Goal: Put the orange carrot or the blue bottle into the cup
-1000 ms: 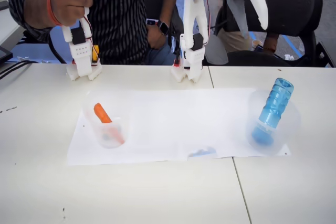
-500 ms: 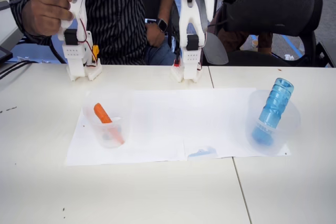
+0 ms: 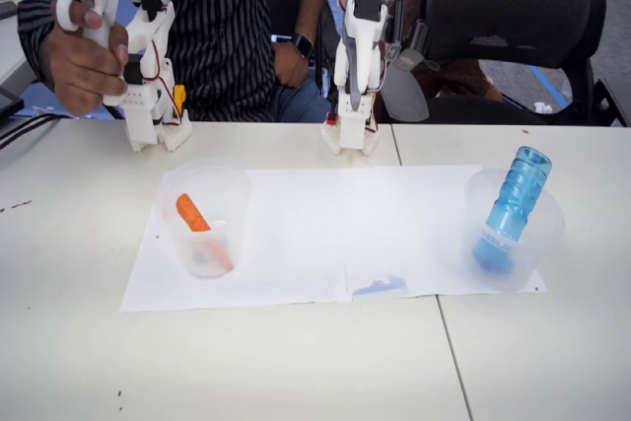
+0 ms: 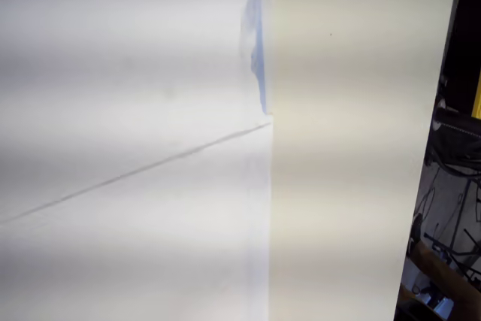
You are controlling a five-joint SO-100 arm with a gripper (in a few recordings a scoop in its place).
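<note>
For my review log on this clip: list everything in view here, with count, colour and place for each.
carrot: 1, orange, leaning inside the left cup, fixed view.
bottle: 1, light blue, leaning cap-down in the right cup.
cups: 2, clear; left holds the carrot, right holds the bottle.
paper: white sheets under both cups.
blue mark: 1, at the paper's front edge; also in the wrist view.
table: white.
chair: 1, black, behind the table.
person: 1, striped shirt, seated behind the table.
arms: 2, white; one at the left in the person's hand, mine folded upright at the table's back edge; I cannot tell whether its gripper is open or shut.
</note>
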